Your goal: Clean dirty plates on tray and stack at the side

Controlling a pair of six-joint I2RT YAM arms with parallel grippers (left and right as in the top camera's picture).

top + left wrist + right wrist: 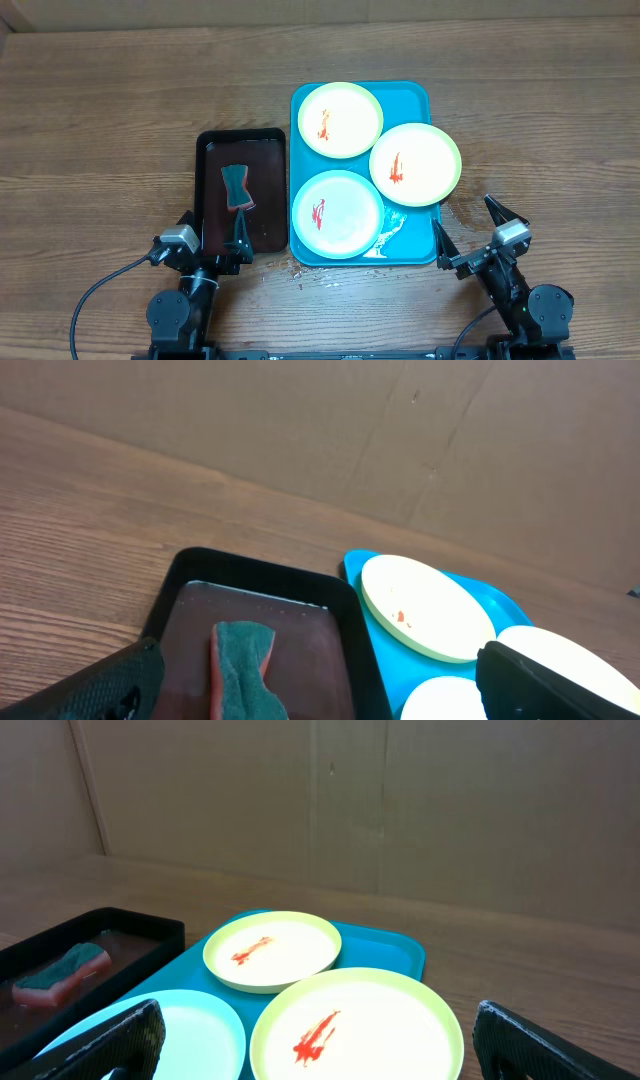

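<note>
- Plainly, the desk (100, 120) shows no marked stacking spot. A stack set in an arm's path could get knocked.
- The blue tray (405, 100) sits right of centre, just beside the black tray (265, 170). It carries all three plates, each smeared red.
- A puddle (392, 232) lies in the blue tray's near right corner, so a light plate might skate when pushed.
- The right plate (415, 165) hangs over the blue tray's right rim, and wiping pressure on that side could tip it off. I cannot tell whether it overlaps the far plate (340, 120) and the blue-rimmed plate (337, 213) or merely touches them.
- The left tool (214, 220) hangs at the near end of the black tray. The right tool (466, 222) is above bare desk off the blue tray's near right corner. Both are spread wide and hold nothing.
- The sponge (237, 188) lies in the black tray, apparently on a wet floor. Carried across, it may drip.
- Drops (300, 268) already mark the desk by the blue tray's near edge.
- Each wrist view cuts off the nearest plates, and the tool's own fingers mask the lower corners.
</note>
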